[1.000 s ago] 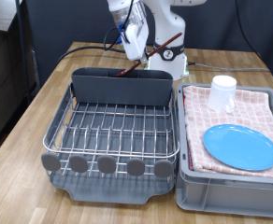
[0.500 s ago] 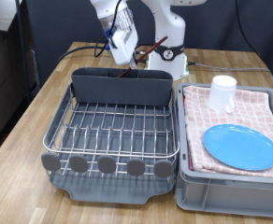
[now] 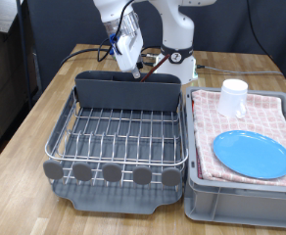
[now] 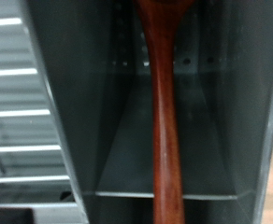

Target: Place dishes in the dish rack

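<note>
Wrist view showed me the wooden spoon [image 4: 163, 112] standing inside the grey utensil caddy [image 4: 90, 140] of the dish rack [image 3: 119, 137]. My gripper [image 3: 131, 59] hovered just above it — I couldn't tell its opening. Blue plate [image 3: 253, 154] and white cup [image 3: 234, 96] lay on the checked cloth [image 3: 243, 122].

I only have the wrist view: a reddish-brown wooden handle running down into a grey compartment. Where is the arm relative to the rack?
Observer: The gripper hangs just above the utensil caddy at the far end of the dish rack, in the exterior view.
Operator: Is anything else in the rack?
Observer: No dishes show on its wires; the blue plate lies on the pink checked cloth in the grey crate, at the exterior view's right.
Operator: And the cup?
Observer: The white cup stands upright on that same cloth, behind the plate.
</note>
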Controlling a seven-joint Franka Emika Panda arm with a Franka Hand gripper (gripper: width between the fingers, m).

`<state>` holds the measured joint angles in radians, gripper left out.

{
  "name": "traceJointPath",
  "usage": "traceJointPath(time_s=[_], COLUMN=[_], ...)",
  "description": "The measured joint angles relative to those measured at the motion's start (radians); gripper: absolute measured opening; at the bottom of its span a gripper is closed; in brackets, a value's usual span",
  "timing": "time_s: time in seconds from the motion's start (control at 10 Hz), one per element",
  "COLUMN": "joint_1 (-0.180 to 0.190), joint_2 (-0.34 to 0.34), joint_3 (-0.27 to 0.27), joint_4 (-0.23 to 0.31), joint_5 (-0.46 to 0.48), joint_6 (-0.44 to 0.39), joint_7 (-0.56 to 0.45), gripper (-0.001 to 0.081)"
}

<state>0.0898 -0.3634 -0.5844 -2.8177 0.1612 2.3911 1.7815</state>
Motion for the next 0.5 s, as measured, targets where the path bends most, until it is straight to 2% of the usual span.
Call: traceJointPath(time_s=[0.1,0.2,0.3,0.5], joint_1=[-0.013,-0.027,-0.038,-0.059], joint_2=[0.003,0.003,0.003,-0.003], joint_3=[0.037,0.082,0.127,0.219], joint_4=[0.001,0.005,0.011,0.028], joint_5=[-0.063,-0.125,-0.179,-0.283], joint_6=[0.011,0.018,0.020,0.008], joint_7=[0.067,0.145,0.219,0.367], gripper=[0.0673,0.0673,0.0775,0.0796])
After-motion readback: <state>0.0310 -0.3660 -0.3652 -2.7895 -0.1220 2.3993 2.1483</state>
